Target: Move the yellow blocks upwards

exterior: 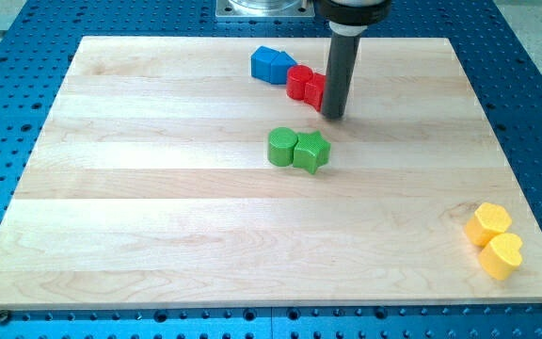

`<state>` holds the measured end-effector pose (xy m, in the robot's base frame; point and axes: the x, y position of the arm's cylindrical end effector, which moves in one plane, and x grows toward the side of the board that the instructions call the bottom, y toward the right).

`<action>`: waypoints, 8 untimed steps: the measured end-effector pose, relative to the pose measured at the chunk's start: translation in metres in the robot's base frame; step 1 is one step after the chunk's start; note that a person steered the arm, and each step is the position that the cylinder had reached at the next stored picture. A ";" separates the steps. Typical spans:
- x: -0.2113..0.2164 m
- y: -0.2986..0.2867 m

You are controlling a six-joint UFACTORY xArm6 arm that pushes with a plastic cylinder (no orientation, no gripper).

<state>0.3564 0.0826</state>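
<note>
Nearest, yellow blocks point(493, 239): lower right of frame, touching, close to the tabletop point(158, 235) edge; a skewed push could slide one off.
Green blocks point(298, 149): centre, lying left of a direct route.
My tip point(333, 116): upper centre, beside red blocks point(305, 86); no gripper fitted.

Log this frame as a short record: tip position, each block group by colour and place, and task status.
tip: my tip is near the view's top centre, right beside the red blocks
red blocks: two, touching, at my tip's left
blue blocks: up and left of the red pair, touching it
green blocks: a cylinder and a star, touching, at board centre
yellow blocks: a hexagon-like one and a heart, together at the view's bottom right corner
task status: yellow blocks untouched, far from my tip
</note>
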 end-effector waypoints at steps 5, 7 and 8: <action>0.125 0.209; 0.251 0.228; 0.262 0.172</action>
<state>0.6187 0.2545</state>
